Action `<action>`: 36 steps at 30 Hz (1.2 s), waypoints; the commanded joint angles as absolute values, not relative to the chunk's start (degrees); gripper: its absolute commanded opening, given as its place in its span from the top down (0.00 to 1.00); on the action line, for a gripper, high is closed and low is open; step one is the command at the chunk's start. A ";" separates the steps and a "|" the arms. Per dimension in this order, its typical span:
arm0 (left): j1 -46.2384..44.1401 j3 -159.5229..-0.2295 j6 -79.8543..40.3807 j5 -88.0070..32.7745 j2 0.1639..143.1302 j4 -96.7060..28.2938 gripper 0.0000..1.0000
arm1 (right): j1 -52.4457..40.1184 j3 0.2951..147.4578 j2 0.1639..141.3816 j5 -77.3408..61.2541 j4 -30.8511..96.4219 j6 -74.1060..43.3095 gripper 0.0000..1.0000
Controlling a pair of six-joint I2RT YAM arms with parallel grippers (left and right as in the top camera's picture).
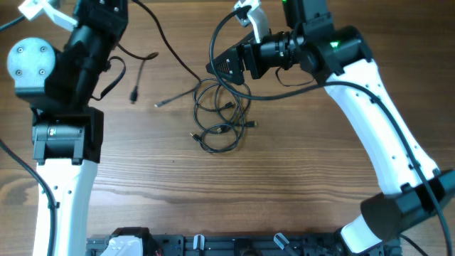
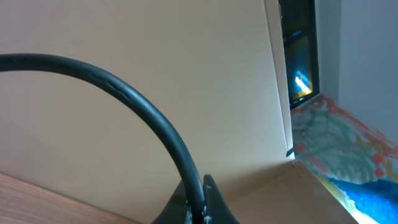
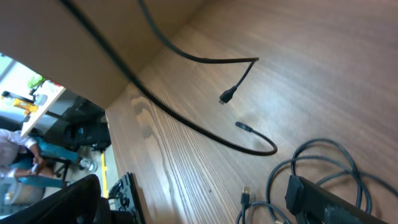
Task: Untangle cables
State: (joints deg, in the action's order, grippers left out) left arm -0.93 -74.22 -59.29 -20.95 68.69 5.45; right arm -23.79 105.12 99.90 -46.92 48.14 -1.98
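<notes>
Pale wood-grain table set against a beige wall; beyond the table's edge the right wrist camera catches a bright room with blurred seated figures. Thin black cables lie in the upper middle of the table, where several overlapping loops form a loose coil with small plug ends poking out at its lower left and right side. One long strand runs from the coil up and left towards the far edge. A hanging end of the cable that the left gripper holds shows to the left, near the left arm. The right gripper hangs high above the coil, turned on its side. In its wrist view one finger sits over the loops and the other shows as a dark blur far across the frame, so the fingers stand wide apart with nothing between them. Of the left gripper only a dark tip shows, under a thick black wire, pointed at the wall; it is closed.
</notes>
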 commanded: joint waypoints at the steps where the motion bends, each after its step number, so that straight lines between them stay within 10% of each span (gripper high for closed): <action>1: -4.71 -74.70 -59.64 -21.87 68.27 3.49 0.96 | -23.81 105.34 94.45 -48.34 46.02 0.01 0.03; 19: -20.80 -74.70 -59.00 -14.26 71.37 -1.15 0.96 | -24.91 105.34 93.32 -51.55 45.04 -0.21 0.13; 23: -21.65 -74.70 -58.96 -14.26 71.37 -1.17 0.96 | -24.91 105.34 93.32 -50.89 45.01 -0.23 0.61; 31: -22.28 -74.70 -58.94 -14.41 71.37 -3.49 0.96 | -24.91 105.34 93.32 -47.99 44.88 -3.75 0.96; 36: -22.28 -74.70 -58.74 -14.15 71.37 -5.91 0.92 | -24.91 105.34 93.32 -46.98 44.77 -6.07 0.96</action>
State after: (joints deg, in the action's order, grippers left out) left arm -22.02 -74.22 -59.29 -14.17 71.31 -4.60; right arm -24.95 105.12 93.80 -48.38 45.47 -3.66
